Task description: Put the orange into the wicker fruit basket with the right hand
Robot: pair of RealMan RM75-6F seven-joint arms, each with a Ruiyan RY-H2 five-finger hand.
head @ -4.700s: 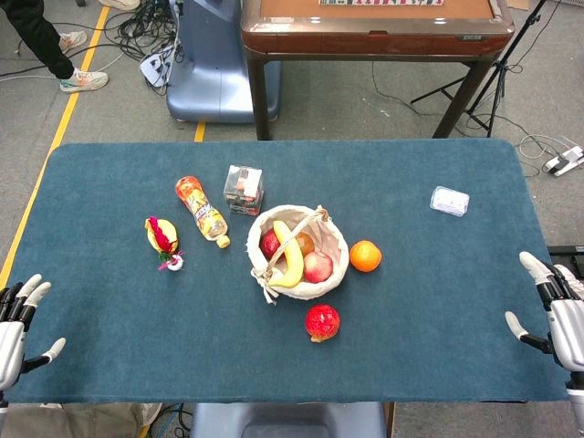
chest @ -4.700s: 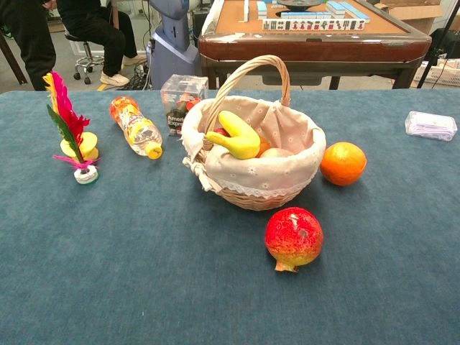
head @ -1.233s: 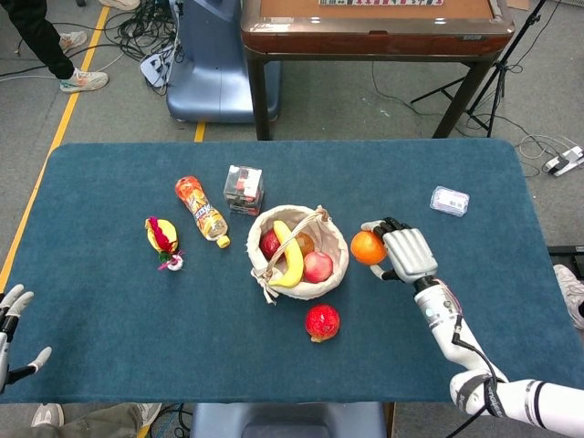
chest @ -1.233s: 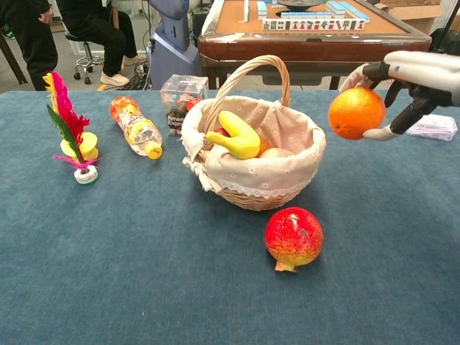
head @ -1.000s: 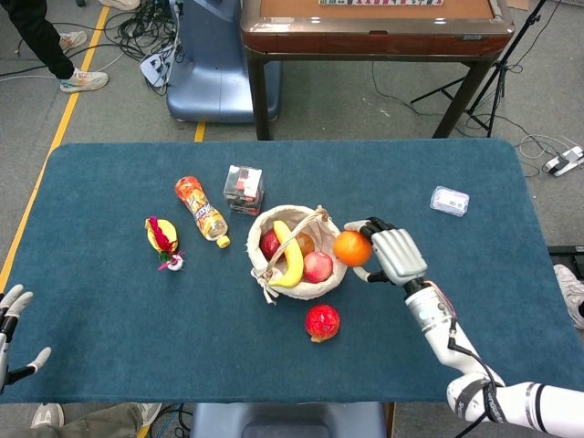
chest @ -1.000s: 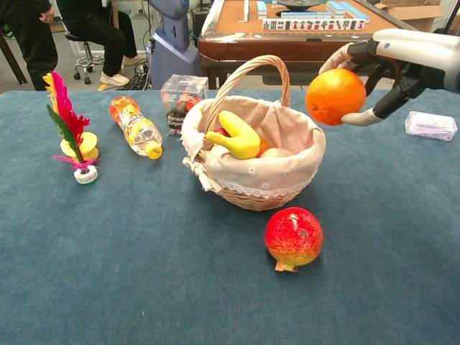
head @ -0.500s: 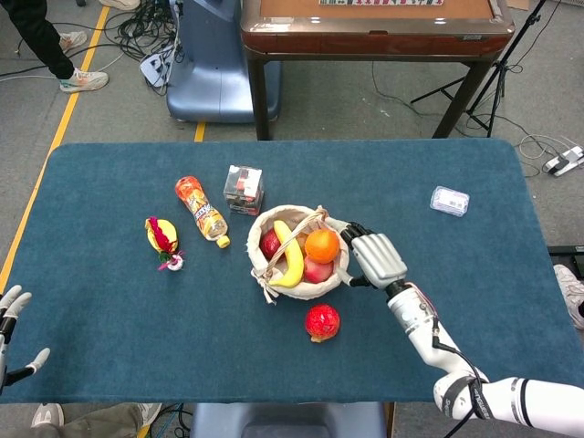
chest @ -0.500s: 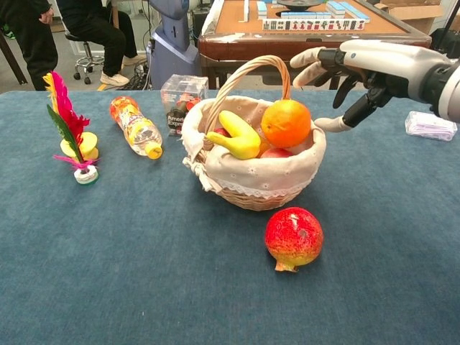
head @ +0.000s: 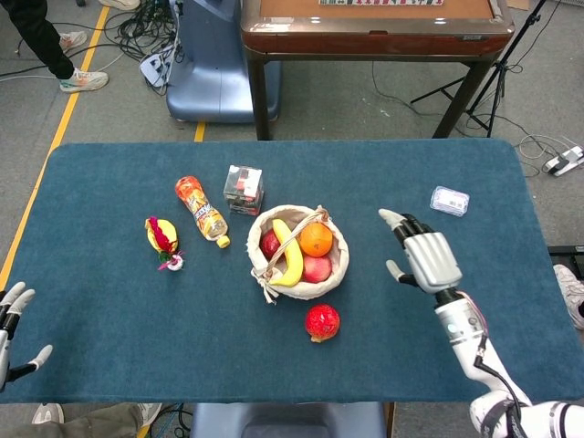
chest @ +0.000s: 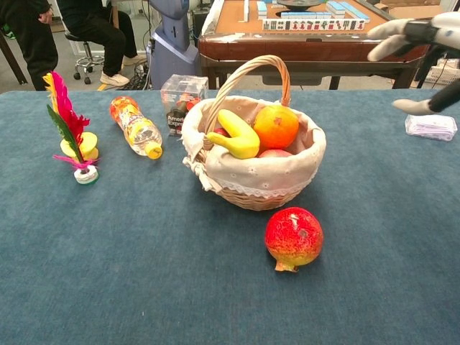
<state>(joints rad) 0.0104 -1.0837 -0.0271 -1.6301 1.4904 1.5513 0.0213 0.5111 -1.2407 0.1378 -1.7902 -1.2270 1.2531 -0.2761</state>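
The orange (head: pixel 317 239) (chest: pixel 276 126) lies inside the wicker fruit basket (head: pixel 337 270) (chest: pixel 244 188), on top of other fruit beside a banana (head: pixel 292 255) (chest: pixel 237 138). My right hand (head: pixel 424 257) (chest: pixel 424 50) hangs open above the table to the right of the basket, fingers spread, holding nothing. At the lower left edge of the head view my left hand (head: pixel 11 328) is open off the table's corner.
A pomegranate (head: pixel 321 322) (chest: pixel 293 238) lies in front of the basket. A bottle (head: pixel 202 211) (chest: pixel 135 126), a small box (head: pixel 244 189) (chest: pixel 179 100) and a feathered shuttlecock (head: pixel 162 241) (chest: pixel 70 129) sit to the left. A clear packet (head: pixel 450 200) (chest: pixel 431 125) lies far right.
My right hand carried the orange leftwards over the basket, let it go among the fruit, then drew back to the right with its fingers spread. The left hand stayed put.
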